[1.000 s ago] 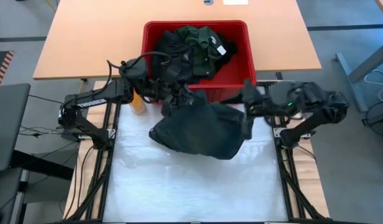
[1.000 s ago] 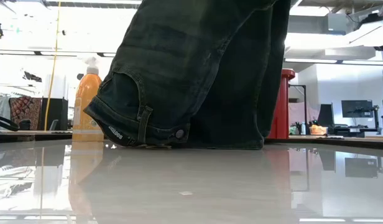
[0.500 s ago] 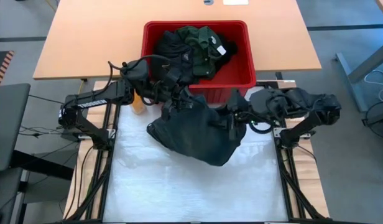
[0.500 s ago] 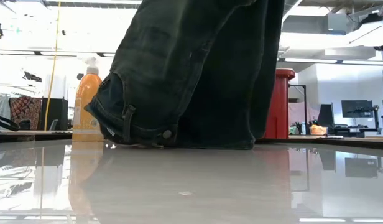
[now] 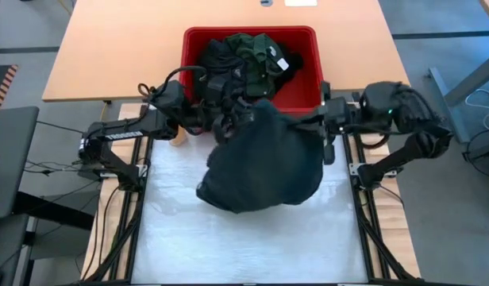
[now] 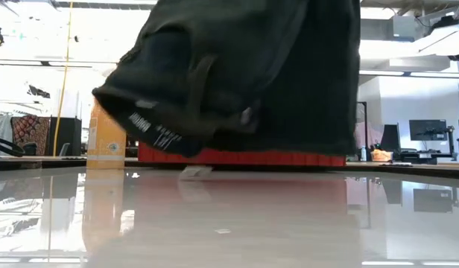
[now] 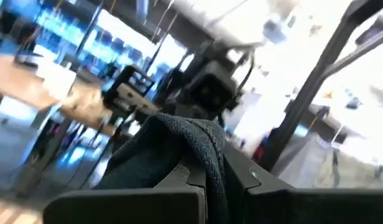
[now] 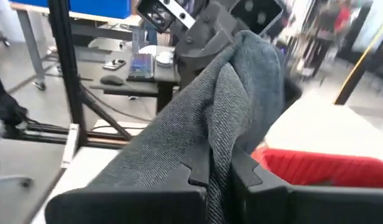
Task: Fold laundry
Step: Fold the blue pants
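Observation:
A dark denim garment (image 5: 264, 163) from the laundry hangs between my two grippers, in front of the red basket (image 5: 312, 95). In the low view its waistband end (image 6: 151, 123) hangs clear above the table. My left gripper (image 5: 226, 123) is shut on the garment's far left part. My right gripper (image 5: 322, 129) is shut on its far right part. More laundry lies piled in the basket: black cloth and a green shirt (image 5: 256, 49) with a white label. My left gripper pinches a bunched fold of the denim (image 7: 203, 144) between its two fingers. It comes from the table's left, about level. The cloth hangs below it, clear of the table. My right gripper pinches a fold of the denim (image 8: 221, 146) between its two fingers. It comes level from the table's right. The cloth runs across to the other gripper and hangs down, clear of the table.
The red basket stands just behind the hanging garment, at the white mat's far edge. An orange bottle (image 5: 177, 135) stands at the far left beside my left arm. White table surface (image 5: 252, 246) lies open toward the near edge.
My right gripper reached left into the garment, took hold of it, then drew back toward the right and far edge and rose. The garment's waistband end rested on the table; now it is lifted clear, and the garment hangs between the grippers.

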